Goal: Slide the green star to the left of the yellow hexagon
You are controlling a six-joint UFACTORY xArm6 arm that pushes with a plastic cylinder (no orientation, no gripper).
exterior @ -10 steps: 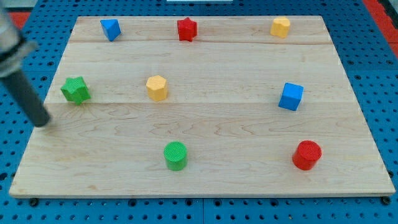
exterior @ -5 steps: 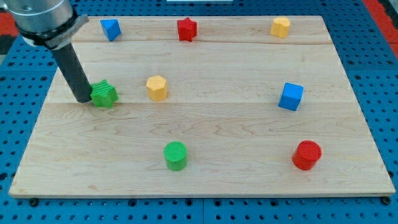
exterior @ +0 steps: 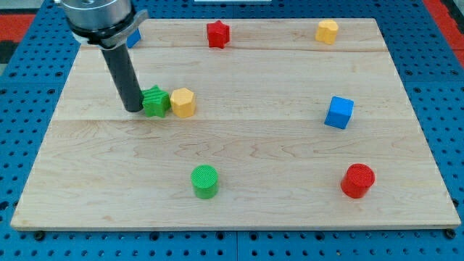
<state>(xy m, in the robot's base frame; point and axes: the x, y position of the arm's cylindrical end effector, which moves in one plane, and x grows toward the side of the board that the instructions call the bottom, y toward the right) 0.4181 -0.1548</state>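
Note:
The green star (exterior: pixel 155 101) lies on the wooden board (exterior: pixel 239 167), touching the left side of the yellow hexagon (exterior: pixel 183 102). My tip (exterior: pixel 133 109) stands right against the star's left side. The dark rod rises from the tip toward the view's top left, and it hides most of a blue block (exterior: pixel 133 35) near the top edge.
A red star (exterior: pixel 217 33) and a yellow heart (exterior: pixel 327 31) lie along the view's top. A blue cube (exterior: pixel 338 112) lies at the right. A green cylinder (exterior: pixel 204 181) and a red cylinder (exterior: pixel 357 180) lie near the bottom.
My tip moved from the board's left edge rightward and pushed the green star right until it touches the yellow hexagon. The other blocks stayed put.

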